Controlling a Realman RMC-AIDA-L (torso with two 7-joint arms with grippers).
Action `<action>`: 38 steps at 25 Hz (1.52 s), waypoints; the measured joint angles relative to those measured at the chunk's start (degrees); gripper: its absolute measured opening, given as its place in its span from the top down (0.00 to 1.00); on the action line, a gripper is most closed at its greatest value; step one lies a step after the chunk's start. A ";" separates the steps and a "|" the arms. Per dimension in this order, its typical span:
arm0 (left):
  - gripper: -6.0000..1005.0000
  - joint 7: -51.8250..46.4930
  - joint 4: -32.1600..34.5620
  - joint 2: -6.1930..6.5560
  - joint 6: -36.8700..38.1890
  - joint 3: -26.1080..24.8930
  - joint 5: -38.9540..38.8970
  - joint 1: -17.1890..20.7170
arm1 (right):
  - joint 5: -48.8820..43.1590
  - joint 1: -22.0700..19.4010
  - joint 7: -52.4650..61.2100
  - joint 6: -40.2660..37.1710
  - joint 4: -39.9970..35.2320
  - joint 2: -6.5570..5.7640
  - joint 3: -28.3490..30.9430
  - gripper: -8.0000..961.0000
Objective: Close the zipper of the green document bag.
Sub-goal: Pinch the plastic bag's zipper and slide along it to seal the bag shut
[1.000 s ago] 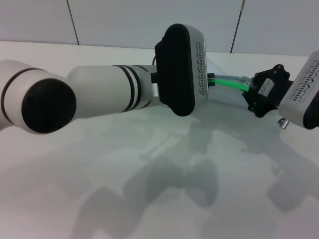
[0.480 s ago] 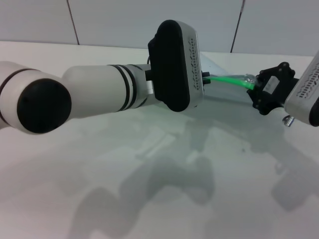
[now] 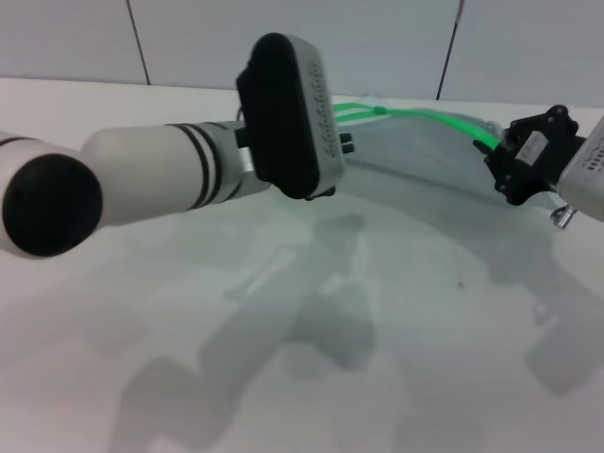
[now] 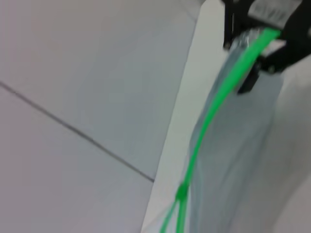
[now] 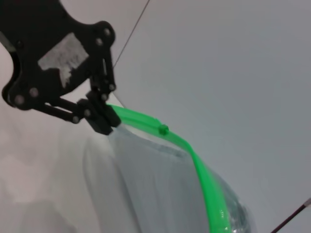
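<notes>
A bright green zipper (image 3: pixel 429 118) edges the translucent grey-blue bag (image 3: pixel 425 160), beside a black right end effector (image 3: pixel 500 160).

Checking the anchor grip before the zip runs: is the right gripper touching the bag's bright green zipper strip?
Touching. In the left wrist view the black right gripper is clamped on the end of the bright green zipper strip, no gap showing.

White table (image 3: pixel 396 377); grey panelled wall (image 3: pixel 236 42) behind.
</notes>
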 joint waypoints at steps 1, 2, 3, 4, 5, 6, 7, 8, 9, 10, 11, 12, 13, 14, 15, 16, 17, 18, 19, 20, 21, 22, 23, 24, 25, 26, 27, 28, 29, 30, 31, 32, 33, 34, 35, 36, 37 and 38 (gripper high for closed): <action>0.94 -0.01 0.03 0.00 0.02 -0.30 0.00 0.28 | 0.00 0.00 0.00 0.00 0.00 0.00 0.00 0.94; 0.94 -0.01 0.03 0.00 0.04 -0.48 0.00 0.51 | 0.00 -0.09 0.00 0.00 -0.16 0.00 0.08 0.94; 0.94 -0.01 0.03 0.00 0.07 -0.67 0.00 0.72 | 0.00 -0.13 0.00 -0.01 -0.18 0.00 0.11 0.94; 0.94 -0.02 0.03 -0.01 0.07 -0.77 0.00 0.83 | 0.01 -0.14 0.00 -0.02 -0.19 -0.03 0.14 0.94; 0.94 -0.02 0.03 -0.01 0.08 -0.80 0.00 0.83 | 0.00 -0.14 0.00 -0.03 -0.20 -0.05 0.15 0.94; 0.94 -0.02 0.03 -0.02 0.06 -0.80 0.00 0.78 | -0.04 -0.14 0.00 -0.03 -0.20 -0.04 0.15 0.94; 0.94 -0.02 0.03 -0.02 -0.02 -0.80 0.00 0.67 | -0.10 -0.14 0.00 -0.03 -0.21 -0.03 0.15 0.94; 0.94 -0.02 -0.01 -0.03 -0.11 -0.79 0.00 0.58 | -0.19 -0.14 0.00 -0.04 -0.21 0.00 0.15 0.94; 0.94 -0.03 -0.08 -0.03 -0.18 -0.76 0.00 0.53 | -0.22 -0.14 0.00 -0.04 -0.22 0.00 0.15 0.94; 0.94 -0.03 -0.20 -0.05 -0.18 -0.63 0.00 0.50 | -0.24 -0.14 0.00 -0.04 -0.22 0.01 0.15 0.94; 0.94 -0.02 -0.31 -0.07 -0.15 -0.51 0.00 0.48 | -0.26 -0.13 0.00 -0.04 -0.18 0.01 0.15 0.94; 0.93 -0.01 -0.53 -0.11 -0.12 -0.36 0.00 0.45 | -0.27 -0.12 0.00 -0.04 -0.05 0.02 0.15 0.94; 0.93 0.01 -0.85 -0.13 -0.14 -0.23 0.00 0.44 | -0.27 -0.10 -0.01 -0.04 0.08 0.03 0.14 0.94; 0.93 0.02 -1.19 -0.16 -0.23 -0.15 0.00 0.42 | -0.27 -0.08 -0.01 -0.05 0.17 0.04 0.12 0.94; 0.93 0.03 -1.62 -0.16 -0.33 -0.07 0.00 0.41 | -0.27 -0.06 -0.01 -0.05 0.23 0.04 0.10 0.94; 0.93 0.08 -1.91 -0.17 -0.39 -0.04 0.00 0.41 | -0.27 -0.03 -0.01 -0.04 0.25 0.05 0.08 0.94; 0.93 0.12 -2.18 -0.17 -0.43 -0.01 -0.01 0.40 | -0.28 0.01 -0.01 -0.04 0.28 0.05 0.04 0.94; 0.93 0.18 -2.31 -0.18 -0.42 0.02 0.00 0.40 | -0.28 0.07 -0.01 -0.04 0.33 0.05 0.01 0.94; 0.93 0.23 -2.42 -0.18 -0.43 0.03 0.00 0.39 | -0.28 0.09 -0.01 -0.05 0.41 0.06 -0.02 0.94; 0.90 0.24 -2.47 -0.18 -0.43 0.04 0.07 0.39 | -0.27 0.12 -0.01 -0.04 0.52 0.06 -0.03 0.94; 0.87 0.19 -2.52 -0.19 -0.43 0.05 0.46 0.39 | -0.27 0.15 -0.01 -0.05 0.65 0.06 -0.04 0.94; 0.84 0.13 -2.55 -0.21 -0.43 0.06 0.83 0.39 | -0.28 0.20 -0.01 -0.05 0.84 0.06 -0.04 0.94; 0.81 0.04 -2.59 -0.23 -0.43 0.06 1.45 0.39 | -0.27 0.25 -0.01 -0.05 0.97 0.06 -0.05 0.94; 0.78 -0.07 -2.71 -0.28 -0.43 0.07 2.19 0.39 | -0.28 0.28 -0.01 -0.04 1.05 0.06 -0.06 0.94; 0.75 -0.22 -2.85 -0.32 -0.45 0.08 2.86 0.39 | -0.27 0.29 -0.01 -0.05 1.07 0.06 -0.07 0.94; 0.72 -0.29 -3.04 -0.35 -0.46 0.08 3.32 0.39 | -0.27 0.29 -0.01 -0.04 1.08 0.06 -0.08 0.94; 0.69 -0.35 -3.25 -0.37 -0.48 0.08 3.70 0.39 | -0.27 0.31 -0.01 -0.04 1.09 0.06 -0.11 0.94; 0.67 -0.39 -3.44 -0.37 -0.51 0.08 3.89 0.39 | -0.27 0.34 -0.01 -0.04 1.09 0.06 -0.17 0.94; 0.64 -0.39 -3.64 -0.36 -0.51 0.08 3.98 0.36 | -0.27 0.38 -0.01 -0.04 1.10 0.06 -0.23 0.94; 0.64 -0.39 -3.81 -0.36 -0.51 0.08 4.03 0.33 | -0.28 0.44 -0.01 -0.04 1.09 0.06 -0.32 0.94; 0.64 -0.39 -3.94 -0.35 -0.45 0.06 4.05 0.20 | -0.27 0.47 -0.01 -0.04 1.01 0.06 -0.39 0.94; 0.64 -0.41 -4.04 -0.35 -0.34 0.01 4.06 -0.01 | -0.27 0.49 -0.01 -0.04 0.90 0.06 -0.44 0.94; 0.64 -0.48 -4.06 -0.36 -0.24 -0.03 4.07 -0.24 | -0.27 0.50 -0.01 -0.05 0.82 0.06 -0.49 0.94; 0.64 -0.61 -4.06 -0.36 -0.20 -0.02 4.08 -0.45 | -0.27 0.50 -0.01 -0.06 0.73 0.05 -0.53 0.94; 0.64 -0.82 -4.02 -0.36 -0.14 0.00 4.09 -0.71 | -0.27 0.50 -0.01 -0.32 0.68 0.06 -0.56 0.94; 0.53 -0.93 -3.93 -0.36 -0.09 0.04 4.11 -0.86 | -0.25 0.51 -0.01 -0.61 0.65 0.05 -0.56 0.94; 0.42 -0.97 -3.85 -0.36 -0.05 0.07 4.13 -0.96 | -0.19 0.53 -0.01 -0.99 0.58 0.06 -0.57 0.94; 0.42 -0.98 -3.79 -0.36 -0.05 0.08 4.15 -1.04 | -0.12 0.56 -0.01 -1.27 0.44 0.07 -0.57 0.94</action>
